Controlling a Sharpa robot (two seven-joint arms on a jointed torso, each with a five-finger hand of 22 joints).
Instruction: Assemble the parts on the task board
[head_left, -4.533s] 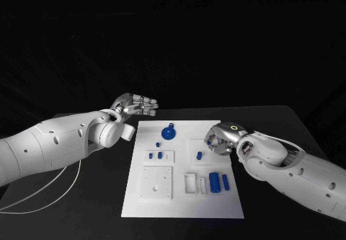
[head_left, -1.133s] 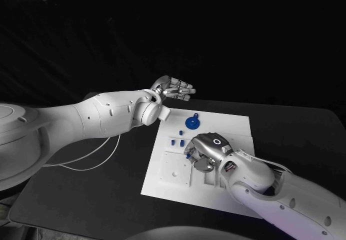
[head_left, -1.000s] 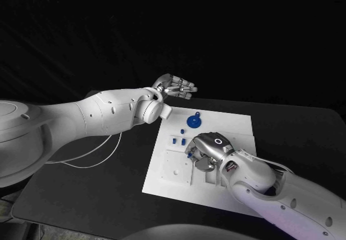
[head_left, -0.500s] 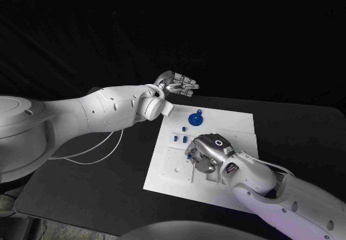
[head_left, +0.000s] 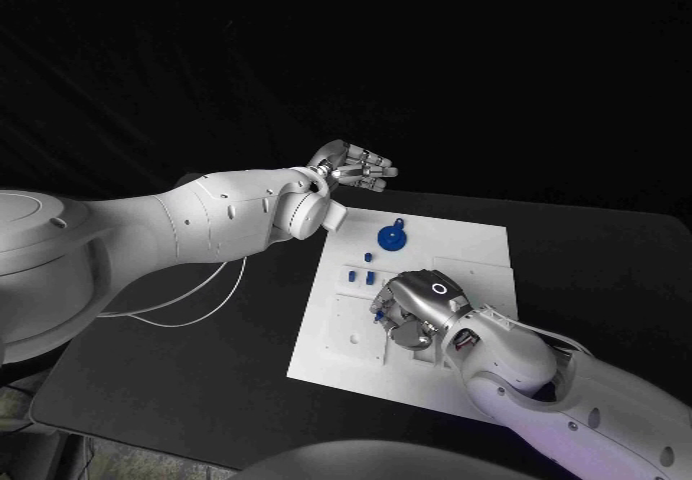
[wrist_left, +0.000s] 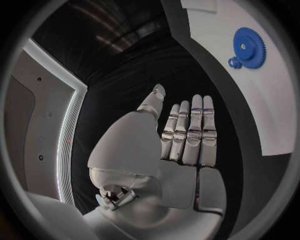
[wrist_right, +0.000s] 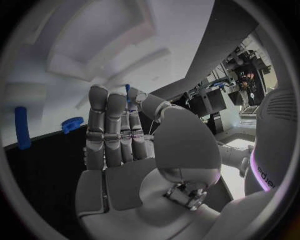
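The white task board (head_left: 464, 243) lies in the middle of the table. A blue gear (head_left: 391, 237) lies near its far edge, and three small blue pegs (head_left: 361, 274) stand just nearer than it. My right hand (head_left: 414, 308) hovers low over the board's middle and pinches a small blue part (wrist_right: 127, 90) between thumb and fingertip; the same part (head_left: 378, 313) peeks out at the fingers. My left hand (head_left: 355, 166) hangs in the air beyond the board's far left corner, fingers straight and side by side (wrist_left: 187, 135), holding nothing. The board (wrist_left: 265, 110) and gear (wrist_left: 250, 46) lie beyond it.
Past my right hand's fingers the board (wrist_right: 94, 30) shows raised blocks and recesses. A blue cylinder (wrist_right: 22, 128) and a small blue toothed piece (wrist_right: 72, 124) lie near its edge. A white cable (head_left: 188, 300) trails over the black table to the left of the board.
The camera has shifted. Since 4.5 s ago my right hand has moved from the board's right side to its middle. In the last second both hands have barely moved.
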